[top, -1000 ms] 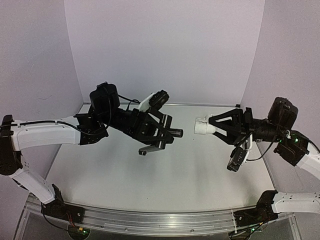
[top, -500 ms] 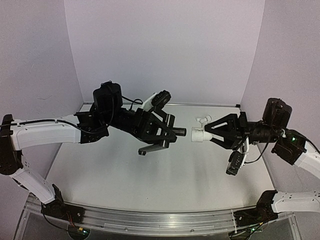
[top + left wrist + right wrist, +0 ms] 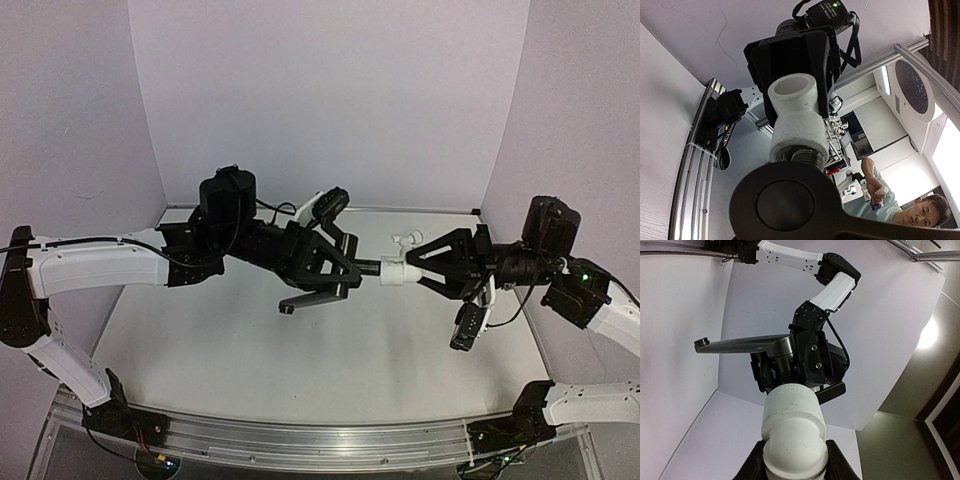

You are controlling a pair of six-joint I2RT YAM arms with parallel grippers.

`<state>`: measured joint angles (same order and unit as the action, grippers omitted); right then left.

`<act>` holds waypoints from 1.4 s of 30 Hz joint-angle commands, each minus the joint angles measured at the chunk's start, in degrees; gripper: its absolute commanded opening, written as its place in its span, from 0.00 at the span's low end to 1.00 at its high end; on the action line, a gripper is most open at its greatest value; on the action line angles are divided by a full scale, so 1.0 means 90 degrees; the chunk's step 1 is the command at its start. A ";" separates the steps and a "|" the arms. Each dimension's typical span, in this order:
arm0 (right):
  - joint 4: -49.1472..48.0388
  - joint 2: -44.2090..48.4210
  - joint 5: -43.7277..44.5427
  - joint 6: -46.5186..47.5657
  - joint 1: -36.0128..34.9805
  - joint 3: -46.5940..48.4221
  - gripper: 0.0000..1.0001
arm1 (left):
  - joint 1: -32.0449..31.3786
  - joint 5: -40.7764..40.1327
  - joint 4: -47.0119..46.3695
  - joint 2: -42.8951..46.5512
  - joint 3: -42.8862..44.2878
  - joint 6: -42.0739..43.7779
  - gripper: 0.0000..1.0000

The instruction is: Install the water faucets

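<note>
Above the middle of the table, my left gripper [image 3: 345, 268] is shut on the dark grey faucet [image 3: 318, 296]. Its long spout hangs down and to the left. My right gripper [image 3: 420, 268] is shut on a white pipe fitting [image 3: 397, 270], facing the left one. The faucet's threaded end [image 3: 807, 156] sits in the mouth of the white pipe fitting [image 3: 795, 115], with several threads still showing. In the right wrist view, the white pipe fitting [image 3: 792, 432] stands between my fingers [image 3: 757, 462], and the faucet [image 3: 747, 345] lies straight beyond it.
A second small white fitting [image 3: 404, 240] lies on the table behind the two grippers. Pale walls close the table at the back and both sides. An aluminium rail [image 3: 300, 435] runs along the near edge.
Both grippers moved toward each other. The gap between the faucet's threaded end and the white fitting has closed, and the two now meet.
</note>
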<state>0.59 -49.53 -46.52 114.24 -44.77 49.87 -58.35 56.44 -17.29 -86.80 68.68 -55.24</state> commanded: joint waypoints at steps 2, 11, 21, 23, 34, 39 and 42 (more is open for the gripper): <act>-0.0303 -0.0010 0.0022 0.0769 -0.0051 0.0261 0.00 | -0.0059 -0.0192 -0.0311 0.0025 0.0427 0.0171 0.00; -0.0180 -0.0052 0.0231 0.0765 -0.0058 0.0312 0.00 | -0.0140 -0.0325 0.0015 0.0020 0.0555 0.0434 0.00; 0.0557 -0.0102 0.0593 0.0419 -0.0085 0.0573 0.00 | -0.0297 -0.0819 0.0969 0.0025 0.0871 0.1180 0.00; 0.0616 -0.0106 0.0625 0.0319 -0.0091 0.0602 0.00 | -0.0307 -0.0857 0.1013 0.0025 0.0892 0.1251 0.00; 0.0579 -0.0084 0.0522 -0.0931 -0.0129 0.0550 0.00 | -0.0412 -0.1004 0.1222 0.0101 0.0934 0.1934 0.00; -0.0623 -0.0052 0.0553 -0.2075 -0.0194 0.0210 0.00 | -0.0429 -0.1017 0.1059 0.0068 0.0930 0.2003 0.00; -0.0716 -0.0159 0.0722 -0.2676 -0.0263 0.0356 0.00 | -0.0439 -0.1138 0.1177 0.0070 0.1001 0.2165 0.00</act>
<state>5.74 -49.80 -41.63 101.48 -45.47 51.56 -60.58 47.77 -2.63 -87.39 73.17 -38.98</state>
